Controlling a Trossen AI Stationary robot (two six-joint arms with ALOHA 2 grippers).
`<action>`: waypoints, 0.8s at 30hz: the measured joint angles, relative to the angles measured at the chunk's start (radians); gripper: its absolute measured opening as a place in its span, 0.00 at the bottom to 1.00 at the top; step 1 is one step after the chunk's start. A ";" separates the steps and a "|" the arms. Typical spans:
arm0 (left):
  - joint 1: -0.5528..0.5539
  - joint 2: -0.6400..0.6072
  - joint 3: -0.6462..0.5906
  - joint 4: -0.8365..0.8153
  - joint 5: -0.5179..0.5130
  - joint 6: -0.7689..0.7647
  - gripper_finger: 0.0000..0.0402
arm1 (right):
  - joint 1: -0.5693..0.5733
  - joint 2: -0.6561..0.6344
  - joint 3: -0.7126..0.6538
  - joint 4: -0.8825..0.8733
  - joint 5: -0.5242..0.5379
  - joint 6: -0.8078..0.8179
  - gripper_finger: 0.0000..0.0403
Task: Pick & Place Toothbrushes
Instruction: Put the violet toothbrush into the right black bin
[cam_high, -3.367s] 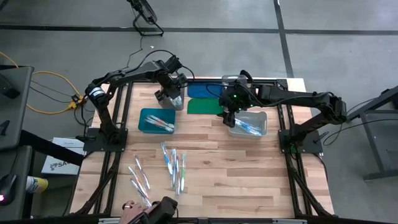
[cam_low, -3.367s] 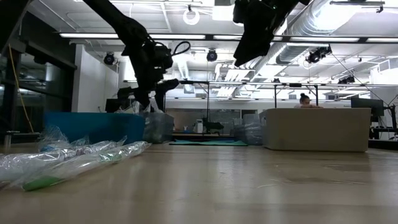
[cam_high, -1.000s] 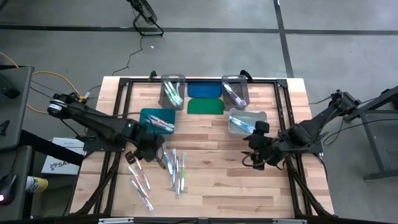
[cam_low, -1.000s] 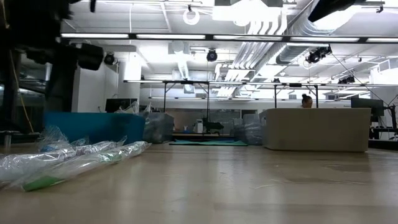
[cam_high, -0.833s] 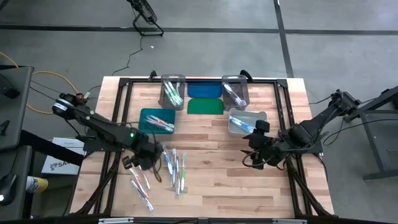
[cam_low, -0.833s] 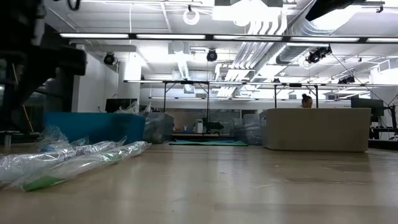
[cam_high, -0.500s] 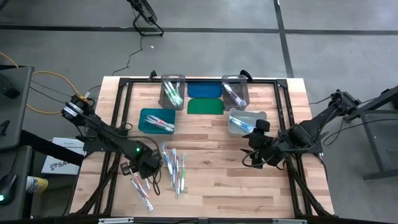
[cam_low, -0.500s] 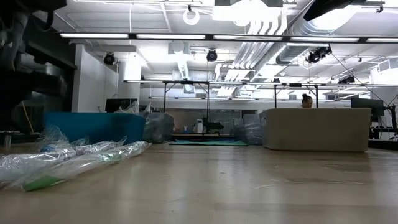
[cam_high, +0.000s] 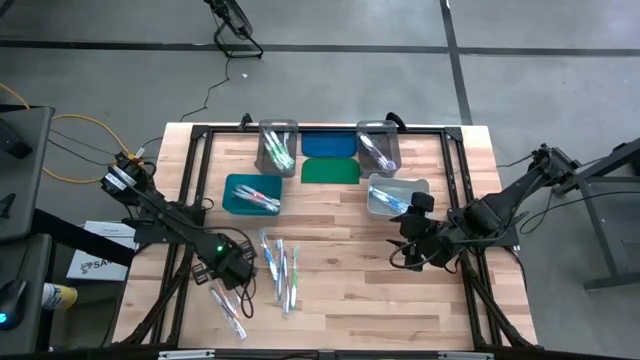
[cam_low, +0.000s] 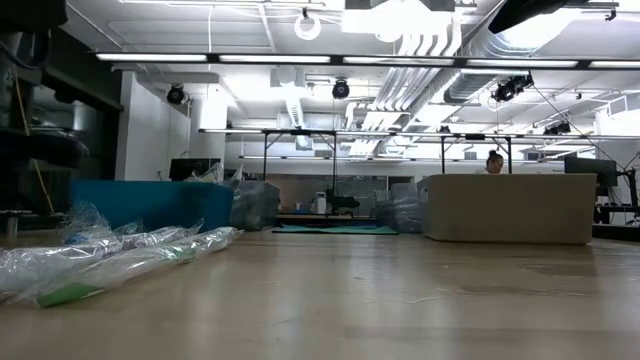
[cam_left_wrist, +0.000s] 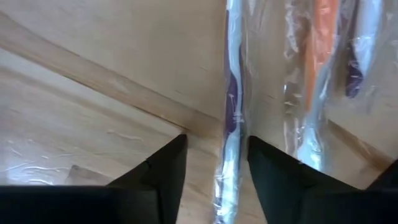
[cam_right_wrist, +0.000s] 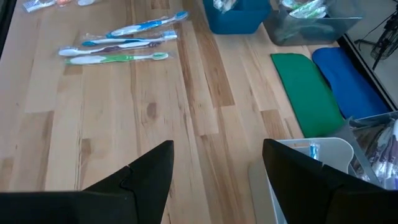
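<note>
Several wrapped toothbrushes lie flat on the wood near the table's near-left part, with more of them closer to the near edge. My left gripper is low over them, pointing down. In the left wrist view it is open, one finger on each side of a purple-and-white wrapped toothbrush, and no touch shows. An orange-handled one lies beside it. My right gripper waits open at the table's right, above bare wood.
A teal bin and three clear bins hold toothbrushes. Blue lid and green lid lie flat between the far bins. Bare wood stretches across the near-right part. A person sits far off in the room.
My left gripper has moved from beside the teal bin toward the table's near edge and down, onto the loose toothbrushes. In the low view its dark shape has passed out at the left. The right arm has moved from over the near-right clear bin toward the table's right.
</note>
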 joint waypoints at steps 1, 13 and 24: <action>0.000 0.000 -0.004 0.000 -0.001 0.001 0.39 | 0.000 0.000 0.000 0.001 0.000 0.000 0.60; 0.002 0.006 0.039 0.010 -0.020 0.009 0.05 | 0.000 0.000 0.000 0.001 -0.004 0.001 0.60; 0.060 0.005 0.280 0.026 -0.306 0.202 0.03 | 0.000 0.001 -0.073 0.152 0.113 -0.074 0.60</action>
